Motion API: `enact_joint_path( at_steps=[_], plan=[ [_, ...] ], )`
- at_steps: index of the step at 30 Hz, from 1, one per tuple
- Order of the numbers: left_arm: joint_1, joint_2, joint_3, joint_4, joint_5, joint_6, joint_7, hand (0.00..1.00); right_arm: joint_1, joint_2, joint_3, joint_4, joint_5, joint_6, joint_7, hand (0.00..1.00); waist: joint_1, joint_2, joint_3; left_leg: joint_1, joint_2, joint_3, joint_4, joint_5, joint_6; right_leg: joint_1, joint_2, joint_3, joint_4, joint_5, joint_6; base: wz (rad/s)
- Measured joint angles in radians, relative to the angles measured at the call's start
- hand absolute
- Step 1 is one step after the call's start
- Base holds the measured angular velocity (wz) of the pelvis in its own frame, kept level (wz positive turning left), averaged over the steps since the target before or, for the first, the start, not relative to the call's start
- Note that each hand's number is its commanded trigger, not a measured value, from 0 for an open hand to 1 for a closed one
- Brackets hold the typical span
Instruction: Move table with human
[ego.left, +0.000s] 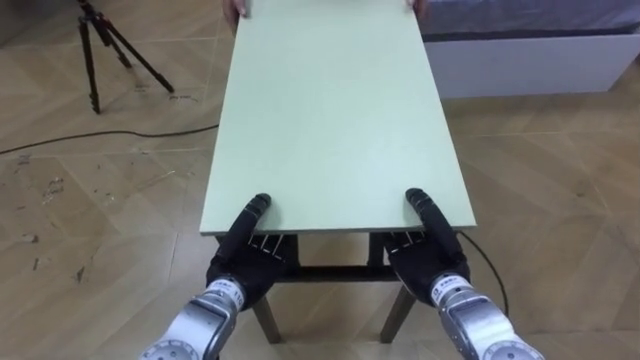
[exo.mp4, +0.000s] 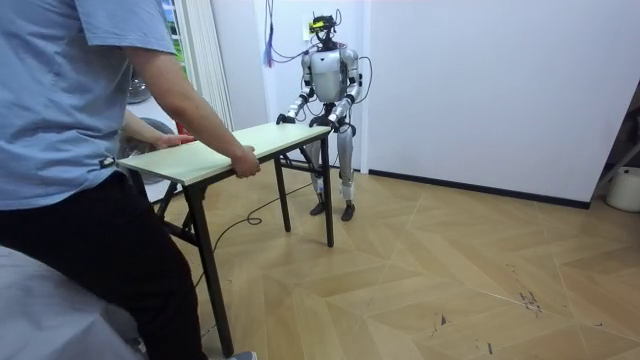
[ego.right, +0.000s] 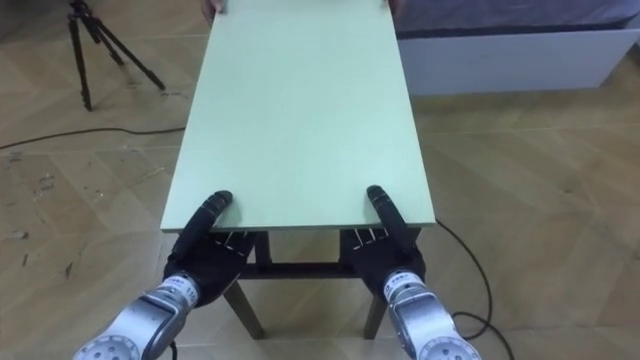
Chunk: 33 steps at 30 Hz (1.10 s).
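Parquet floor (exo.mp4: 450, 290), white wall. The robot is placed at one short end of the table (ego.left: 335, 120), a person (exo.mp4: 70, 130) at the other.

On the left hand (ego.left: 243, 252) the thumb is laid on the tabletop and the other fingers are tucked beneath the near edge, so the edge is pinched. The same hold is taken by the right hand (ego.left: 430, 250) near the opposite corner. The far end is gripped by the person's hands (exo.mp4: 243, 166).

The table is seen level; whether its legs are clear of the floor cannot be told.

Step judged: shared carry, grips set. Next move calls for steps matched to the person's pace and both holds applied evenly so the top is not tilted. A tripod (ego.left: 100, 50) is noted to the left, well apart.
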Motion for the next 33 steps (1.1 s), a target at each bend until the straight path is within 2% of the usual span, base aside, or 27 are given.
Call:
enact_joint_path(
  at_steps=[6, 14, 23, 25, 27, 33],
  plan=[
    [0.0, -0.003, 0.001, 0.004, 0.024, 0.0, -0.001, 1.0, -0.006, 0.001, 0.0, 0.013, -0.001, 0.002, 0.006, 1.0, 0.002, 0.0, 0.0, 0.005, 0.0, 0.005, -0.001, 0.0, 0.0, 0.003, 0.001, 0.012, -0.001, 0.0, 0.0, -0.01],
    [0.006, -0.011, 0.007, -0.015, 0.092, 0.001, -0.006, 1.0, -0.003, -0.002, 0.0, 0.0, 0.0, -0.002, 0.006, 1.0, 0.014, 0.002, -0.0012, -0.006, -0.001, 0.017, 0.003, 0.0, 0.0, -0.004, 0.001, 0.005, -0.005, 0.0, 0.0, -0.02],
    [0.094, -0.029, 0.009, -0.166, 0.173, 0.001, 0.001, 1.0, 0.068, -0.002, -0.001, -0.116, 0.0, -0.003, 0.007, 1.0, 0.024, 0.005, -0.0034, -0.003, 0.0, 0.013, 0.006, 0.0, 0.0, 0.001, 0.001, 0.005, -0.005, 0.0, 0.0, 0.01],
    [0.114, -0.041, 0.009, -0.195, 0.196, 0.001, 0.002, 1.0, 0.072, -0.002, -0.004, -0.116, -0.001, -0.003, 0.007, 1.0, 0.024, 0.011, -0.0069, -0.004, 0.002, 0.013, 0.006, 0.0, 0.0, 0.001, -0.001, 0.004, -0.005, 0.0, 0.0, 0.02],
    [0.13, -0.042, 0.012, -0.21, 0.208, 0.0, 0.002, 1.0, 0.08, 0.004, -0.002, -0.116, 0.001, -0.003, 0.007, 1.0, 0.024, 0.023, -0.0148, -0.005, 0.002, 0.013, 0.006, 0.0, 0.0, 0.002, -0.001, 0.004, -0.005, 0.0, 0.0, 0.05],
    [0.158, -0.043, 0.003, -0.241, 0.21, 0.001, 0.002, 1.0, 0.109, 0.001, -0.001, -0.152, -0.006, -0.005, 0.007, 1.0, 0.02, 0.024, -0.0154, -0.01, 0.001, 0.013, 0.006, 0.0, 0.0, -0.005, -0.001, 0.01, 0.002, 0.0, 0.0, 0.01]
  ],
)
